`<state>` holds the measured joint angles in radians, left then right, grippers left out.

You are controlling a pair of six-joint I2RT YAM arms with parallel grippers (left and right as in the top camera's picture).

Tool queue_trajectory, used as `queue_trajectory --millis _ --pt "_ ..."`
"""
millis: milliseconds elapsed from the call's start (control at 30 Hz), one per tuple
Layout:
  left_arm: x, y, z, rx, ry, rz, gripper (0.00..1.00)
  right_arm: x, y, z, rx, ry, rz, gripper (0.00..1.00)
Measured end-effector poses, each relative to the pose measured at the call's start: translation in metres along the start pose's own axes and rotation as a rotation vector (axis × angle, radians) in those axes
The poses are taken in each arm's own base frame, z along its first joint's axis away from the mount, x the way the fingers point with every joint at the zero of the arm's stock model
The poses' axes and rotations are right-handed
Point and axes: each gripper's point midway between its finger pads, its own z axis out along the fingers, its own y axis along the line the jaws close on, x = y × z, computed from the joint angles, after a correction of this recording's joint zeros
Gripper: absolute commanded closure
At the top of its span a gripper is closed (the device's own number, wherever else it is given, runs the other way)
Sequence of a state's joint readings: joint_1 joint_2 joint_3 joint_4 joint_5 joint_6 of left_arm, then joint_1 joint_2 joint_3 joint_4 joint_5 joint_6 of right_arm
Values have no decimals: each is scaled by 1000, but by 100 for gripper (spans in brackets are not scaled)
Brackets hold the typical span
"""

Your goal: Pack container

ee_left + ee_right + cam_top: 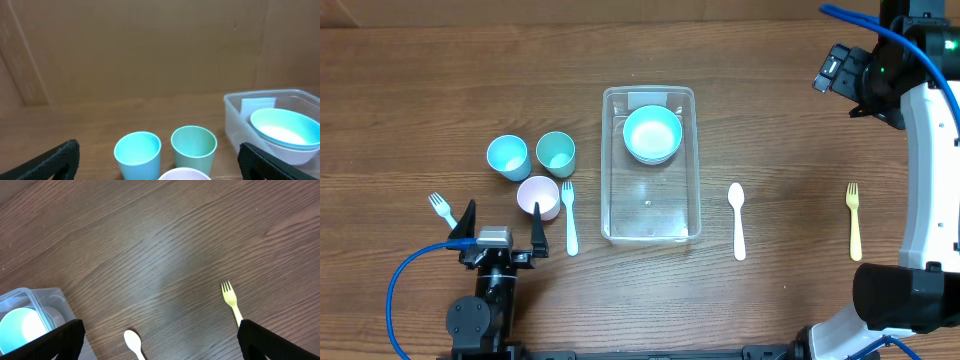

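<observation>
Container [650, 205] sits mid-tabletop [770, 120], light-blue bowls [652, 134] stacked at its far end. Left claw [503, 218] spread, pinching nothing, just near-side of pink cup [538, 196]. Right claw [160, 330] spread, empty, above far right tabletop. White spoon [737, 220] and yellow fork [854, 218] lie right of container

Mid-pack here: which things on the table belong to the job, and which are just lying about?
Job: container; stacked bowls already inside it; likely still to pack: blue cup, green cup, pink cup, far-left fork, light-blue fork, white spoon, yellow fork.
Lying about: nothing obvious; only the left arm's blue cable, which is rig.
</observation>
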<state>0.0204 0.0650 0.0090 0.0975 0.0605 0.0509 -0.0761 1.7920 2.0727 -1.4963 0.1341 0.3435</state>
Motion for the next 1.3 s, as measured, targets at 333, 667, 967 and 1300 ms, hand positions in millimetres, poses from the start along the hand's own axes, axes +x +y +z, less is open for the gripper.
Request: queue_trajectory --millis 333,667,967,1300 --pt "12 -24 -9 133 155 -130 0 0 0 0 1 0 0 0" --pt "-92 -3 -26 22 695 -183 0 1 0 0 0 2 0 0" --pt "-18 -38 24 183 1208 -342 5 1 0 0 0 2 -1 0" --pt "46 -7 17 -217 1404 -476 14 1 0 0 0 2 0 0"
